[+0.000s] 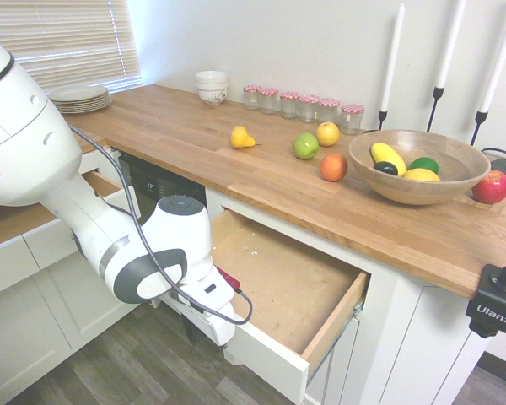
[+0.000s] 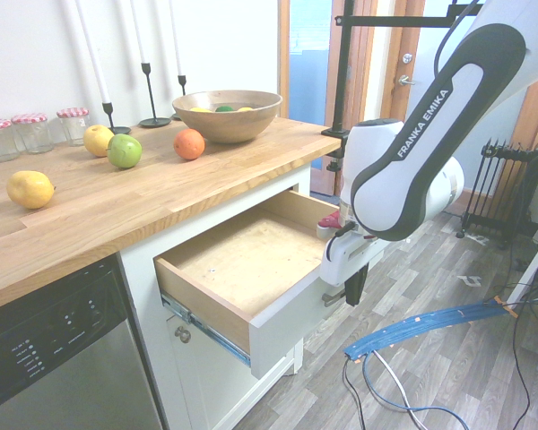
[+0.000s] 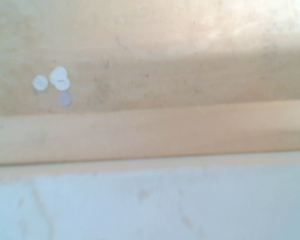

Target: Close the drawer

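Pointing straight down, my hand point(image 2: 354, 291) hangs just outside the white front of the drawer point(image 2: 251, 260), its dark fingers point(image 2: 355, 283) drawn together with nothing between them. From the second exterior view I see it right against the front panel, at the end of the panel nearer the door, though I cannot tell whether it actually touches the panel or the handle. In the first exterior view the fingers show dark against the floor.

Behind the hand the drawer stands pulled well out from under the bench point(image 1: 261, 181), its bare wooden bottom point(image 3: 155, 55) open to view and carrying only a few small pale round dots point(image 3: 57, 82), which show up close in the wrist view. That view also gives me the light wood inner wall of the front point(image 3: 150, 132) and the white top edge point(image 3: 150, 200) below it.

Above and beyond the hand, on the bench top, sits a wooden bowl point(image 1: 405, 181) with fruit in it, a red apple point(image 1: 491, 186) just beside it, and loose fruit further along: an orange point(image 1: 333, 167), a green apple point(image 1: 305, 146), a yellow apple point(image 1: 327, 133) and a yellow pear point(image 1: 241, 137). A row of small jars point(image 1: 304, 105) with checked lids stands by the wall, with stacked white bowls point(image 1: 212, 87) and plates point(image 1: 79, 97) well beyond.
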You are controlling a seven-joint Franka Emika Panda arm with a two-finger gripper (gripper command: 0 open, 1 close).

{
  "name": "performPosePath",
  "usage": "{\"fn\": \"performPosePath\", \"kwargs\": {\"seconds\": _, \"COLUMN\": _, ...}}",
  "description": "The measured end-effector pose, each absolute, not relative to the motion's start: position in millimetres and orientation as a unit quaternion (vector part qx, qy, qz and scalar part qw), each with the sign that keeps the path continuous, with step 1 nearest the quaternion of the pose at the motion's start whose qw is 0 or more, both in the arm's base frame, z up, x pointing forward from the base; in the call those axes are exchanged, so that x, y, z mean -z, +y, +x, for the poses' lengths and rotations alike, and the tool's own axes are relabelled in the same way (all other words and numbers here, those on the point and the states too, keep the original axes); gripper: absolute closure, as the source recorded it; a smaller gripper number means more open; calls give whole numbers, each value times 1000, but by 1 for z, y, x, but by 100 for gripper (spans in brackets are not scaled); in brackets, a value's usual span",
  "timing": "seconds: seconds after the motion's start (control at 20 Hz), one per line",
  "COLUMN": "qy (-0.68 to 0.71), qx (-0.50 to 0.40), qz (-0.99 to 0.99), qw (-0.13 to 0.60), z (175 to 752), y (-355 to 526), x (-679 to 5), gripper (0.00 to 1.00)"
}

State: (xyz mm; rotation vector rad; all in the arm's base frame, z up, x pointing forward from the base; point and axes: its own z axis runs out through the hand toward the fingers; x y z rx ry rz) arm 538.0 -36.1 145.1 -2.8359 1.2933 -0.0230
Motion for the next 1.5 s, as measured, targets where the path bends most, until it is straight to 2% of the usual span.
{"fn": "performPosePath", "kwargs": {"seconds": 1.5, "qy": 406, "qx": 38, "qz": -913, "qw": 15, "z": 684, "y": -51, "x": -138, "gripper": 100}}
